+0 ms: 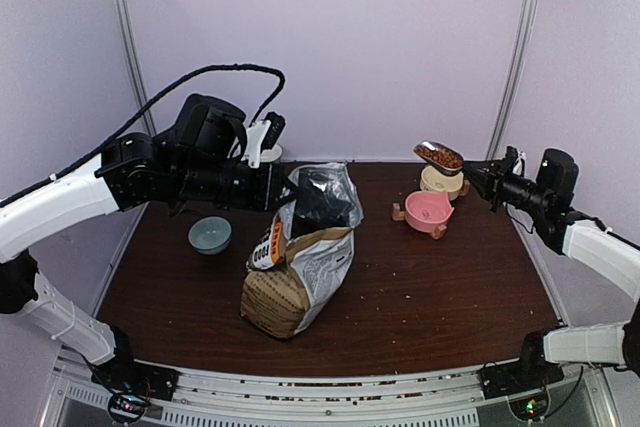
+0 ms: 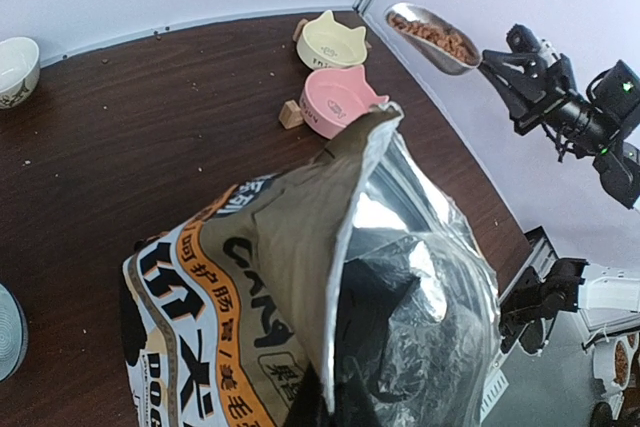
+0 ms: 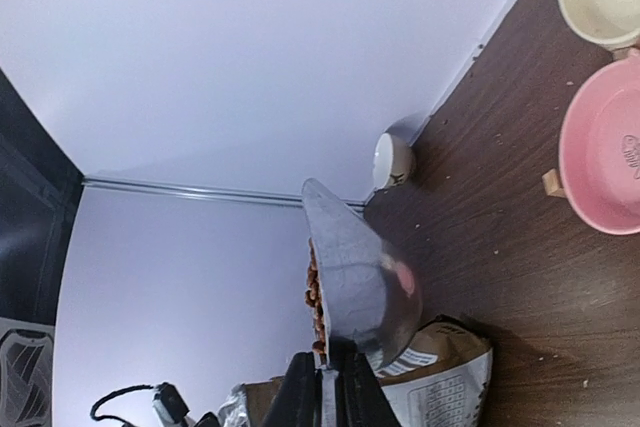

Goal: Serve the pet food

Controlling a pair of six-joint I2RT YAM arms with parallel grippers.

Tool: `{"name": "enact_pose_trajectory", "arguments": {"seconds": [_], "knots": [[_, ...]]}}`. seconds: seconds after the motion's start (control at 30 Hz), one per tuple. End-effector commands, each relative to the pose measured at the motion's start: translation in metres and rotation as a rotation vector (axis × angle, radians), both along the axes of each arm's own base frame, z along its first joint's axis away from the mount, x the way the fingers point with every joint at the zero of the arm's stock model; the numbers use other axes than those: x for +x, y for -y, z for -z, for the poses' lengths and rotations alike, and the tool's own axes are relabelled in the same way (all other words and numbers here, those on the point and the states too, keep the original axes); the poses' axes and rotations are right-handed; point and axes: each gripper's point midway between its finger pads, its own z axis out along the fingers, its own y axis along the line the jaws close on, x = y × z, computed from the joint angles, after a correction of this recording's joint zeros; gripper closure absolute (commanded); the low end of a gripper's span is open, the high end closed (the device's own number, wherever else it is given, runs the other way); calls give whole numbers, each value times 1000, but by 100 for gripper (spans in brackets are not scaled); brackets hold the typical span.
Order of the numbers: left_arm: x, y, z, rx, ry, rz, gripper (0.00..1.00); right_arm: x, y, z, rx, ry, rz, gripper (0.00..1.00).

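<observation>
Right hand clamped on scoop of kibble raised near cream bowl, left hand at bag rim, grip unclear.

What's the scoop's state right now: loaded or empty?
Loaded: reddish-brown kibble fills the metal scoop gripped by the right end effector.

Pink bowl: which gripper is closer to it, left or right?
Right. The right gripper, holding the loaded scoop, sits just right of the pink bowl; the left gripper is at the top of the bag, far off to the bowl's left.
</observation>
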Motion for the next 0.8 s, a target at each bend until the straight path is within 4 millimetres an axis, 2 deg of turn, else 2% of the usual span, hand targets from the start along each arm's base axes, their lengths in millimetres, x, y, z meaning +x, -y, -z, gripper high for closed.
{"name": "enact_pose_trajectory", "arguments": {"seconds": [0.0,0.17,0.33,0.47,0.77], "knots": [[9,3,-65,-187,143,-3,100,12,20,40,-97,-36,50,100],[10,3,-65,-186,145,-2,100,20,42,81,-179,-118,105,100],[10,4,-64,-184,142,1,100,24,56,108,-275,-188,136,100],[11,5,-62,-181,140,2,100,30,62,115,-357,-216,139,100],[11,5,-64,-186,143,7,100,42,73,114,-483,-259,139,100]]}}
